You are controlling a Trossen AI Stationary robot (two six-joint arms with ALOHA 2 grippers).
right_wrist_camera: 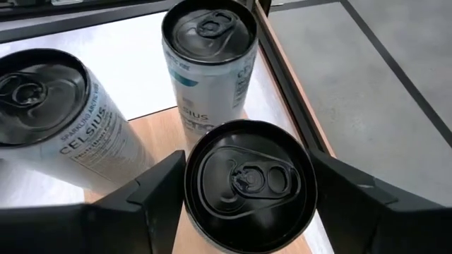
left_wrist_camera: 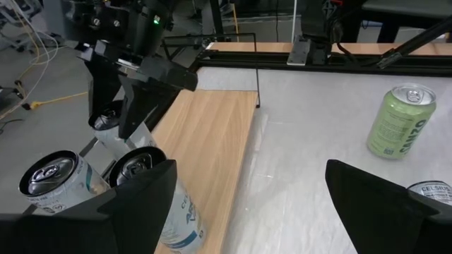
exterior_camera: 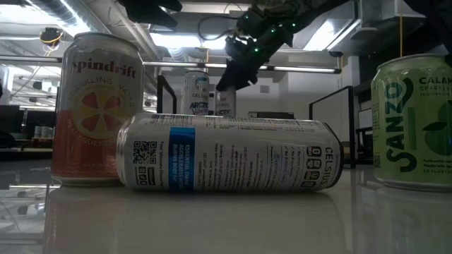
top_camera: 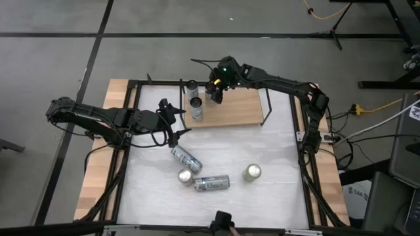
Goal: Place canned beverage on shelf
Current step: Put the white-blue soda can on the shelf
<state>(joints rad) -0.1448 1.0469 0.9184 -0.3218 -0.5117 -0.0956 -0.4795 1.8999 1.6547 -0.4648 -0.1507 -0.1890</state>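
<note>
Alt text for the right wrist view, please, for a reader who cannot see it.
Looking straight down, the right gripper has its two dark fingers on either side of an upright black-topped can on the light-wood shelf. Two more upright Celsius cans stand just beyond it: both with dark lids.

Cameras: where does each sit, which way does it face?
High: overhead, straight down; both arms, shelf, four loose cans.
Low: tabletop level, looking across; lying Celsius can up close, right pincer behind.
Left wrist: on the left arm, facing the shelf; own open fingers low in frame.
Right wrist: above the shelf's cans, own fingers flanking the black-topped can.
Shared: green Sanzo can in left wrist and low views.
</note>
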